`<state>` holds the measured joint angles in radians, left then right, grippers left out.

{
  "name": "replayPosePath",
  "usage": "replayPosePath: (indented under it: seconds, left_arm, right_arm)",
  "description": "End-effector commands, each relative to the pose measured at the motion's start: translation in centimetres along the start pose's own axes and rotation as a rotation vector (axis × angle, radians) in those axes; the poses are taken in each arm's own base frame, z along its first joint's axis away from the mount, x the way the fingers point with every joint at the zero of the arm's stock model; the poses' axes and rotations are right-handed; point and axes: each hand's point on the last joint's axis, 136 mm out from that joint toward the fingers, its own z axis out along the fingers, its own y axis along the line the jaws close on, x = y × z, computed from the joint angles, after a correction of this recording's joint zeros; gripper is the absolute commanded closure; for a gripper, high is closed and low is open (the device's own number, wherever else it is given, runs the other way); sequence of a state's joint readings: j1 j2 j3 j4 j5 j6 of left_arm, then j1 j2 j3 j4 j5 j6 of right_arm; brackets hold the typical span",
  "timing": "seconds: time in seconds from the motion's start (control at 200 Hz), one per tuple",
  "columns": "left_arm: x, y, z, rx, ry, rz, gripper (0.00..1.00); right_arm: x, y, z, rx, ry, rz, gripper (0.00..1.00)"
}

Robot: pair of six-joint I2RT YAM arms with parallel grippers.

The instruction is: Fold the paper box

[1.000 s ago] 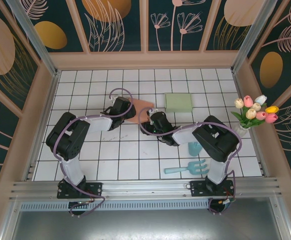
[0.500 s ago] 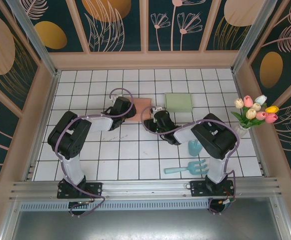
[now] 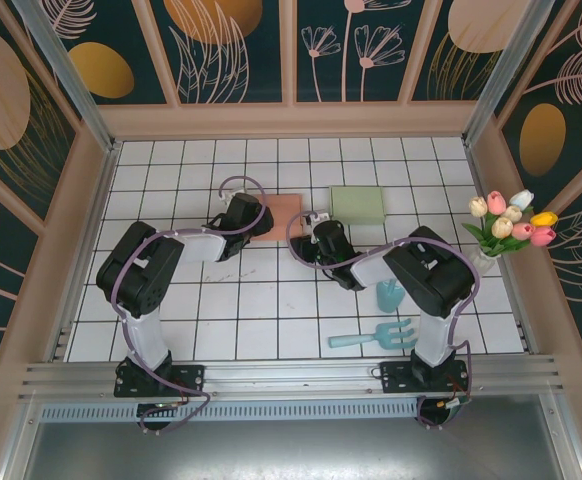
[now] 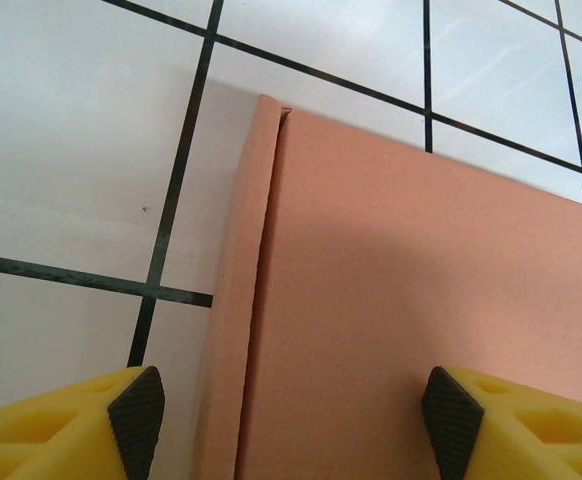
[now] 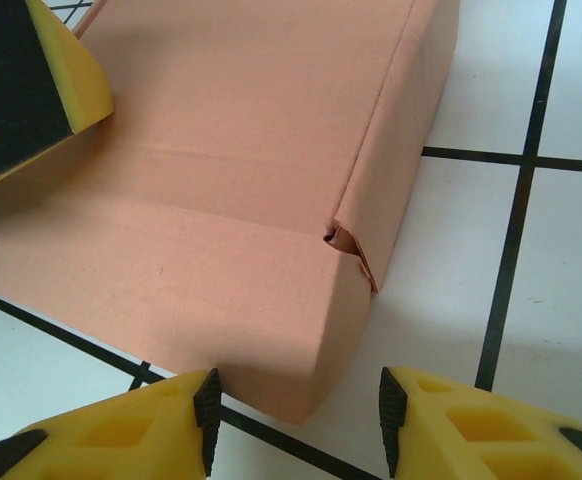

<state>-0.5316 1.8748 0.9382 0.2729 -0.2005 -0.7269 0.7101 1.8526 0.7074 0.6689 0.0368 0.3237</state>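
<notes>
Since the earlier frame the lid of the paper box (image 3: 283, 212) has come down flat, so the box now reads as a neat rectangle, and the right gripper (image 3: 318, 236) has shifted slightly toward its own side. The box lies on the white tiled tabletop (image 3: 261, 300) between the two wrists, just beside a flat green box (image 3: 358, 205). The left gripper (image 4: 293, 415) has its fingers (image 4: 136, 410) apart, straddling the box's long folded edge, one pad over bare tile and the other over the lid; contact cannot be told. The right gripper (image 5: 299, 415) also has its fingers apart and holds nothing, sitting just short of a near corner. At that corner a tuck flap (image 5: 349, 245) shows a small gap, so the fold looks not quite seated. The box appears to be thin card: probably light, stiff across its panels, easily dented at creases, and apt to slide on smooth tile. Pressing on the lid while pinching a side wall seems the safer hold. Open room lies toward the arm bases; the toy shovel (image 3: 390, 296) and garden fork (image 3: 373, 337) stand well apart.
</notes>
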Motion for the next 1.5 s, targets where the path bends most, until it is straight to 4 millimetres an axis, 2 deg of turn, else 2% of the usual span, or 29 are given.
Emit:
replayPosePath:
  seconds: [0.0,0.36,0.525,0.636,0.671,0.731,0.816,0.826,0.856,1.041,1.166,1.176,1.196,1.491]
  left_arm:
    - [6.5,3.7,0.5,-0.1,0.221,0.035,0.26]
    - [6.8,3.8,1.0,-0.113,0.224,0.002,0.26]
    - [6.4,3.7,1.0,-0.12,0.218,0.006,0.26]
    - [6.2,3.4,1.0,-0.114,0.218,0.002,0.21]
    - [6.1,3.2,0.9,-0.107,0.219,-0.002,0.2]
    - [6.0,3.0,0.9,-0.101,0.222,-0.005,0.19]
    - [5.7,2.8,0.8,-0.098,0.22,-0.006,0.17]
    - [5.7,2.8,0.8,-0.099,0.219,-0.005,0.17]
    - [5.6,2.7,0.7,-0.099,0.219,-0.004,0.17]
    - [5.5,2.5,0.7,-0.096,0.224,0.002,0.18]
    - [5.1,2.2,0.4,-0.087,0.217,-0.003,0.18]
    - [4.3,1.4,0.4,-0.071,0.2,-0.006,0.18]
    - [3.9,1.1,0.4,-0.063,0.193,-0.012,0.18]
    - [2.2,-1.1,-0.4,-0.007,0.179,-0.095,0.16]
  right_arm:
    - [-2.0,1.4,-1.2,-0.068,-0.041,0.035,0.51]
    - [-3.0,1.0,-2.6,-0.026,-0.022,0.083,0.48]
    - [-4.1,-0.2,-3.1,0.049,-0.028,0.064,0.45]
    - [-5.0,-1.8,-2.1,0.055,-0.01,0.088,0.44]
    - [-5.3,-1.6,-1.7,0.014,-0.002,0.107,0.44]
    - [-5.9,-2.5,-1.1,-0.012,-0.003,0.141,0.44]
    - [-6.5,-2.0,-0.1,-0.057,0.005,0.144,0.44]
    - [-7.0,-2.9,-0.1,-0.043,-0.004,0.155,0.44]
    - [-7.3,-3.3,0.2,-0.042,-0.006,0.158,0.44]
    - [-8.2,-3.6,2.3,-0.07,-0.001,0.159,0.44]
    - [-7.5,-3.3,3.2,-0.091,0.016,0.168,0.48]
    - [-7.4,-3.3,3.3,-0.092,0.018,0.169,0.48]
    - [-7.2,-3.4,3.4,-0.092,0.021,0.172,0.48]
    - [-4.6,-3.8,4.0,-0.053,0.071,0.169,0.54]
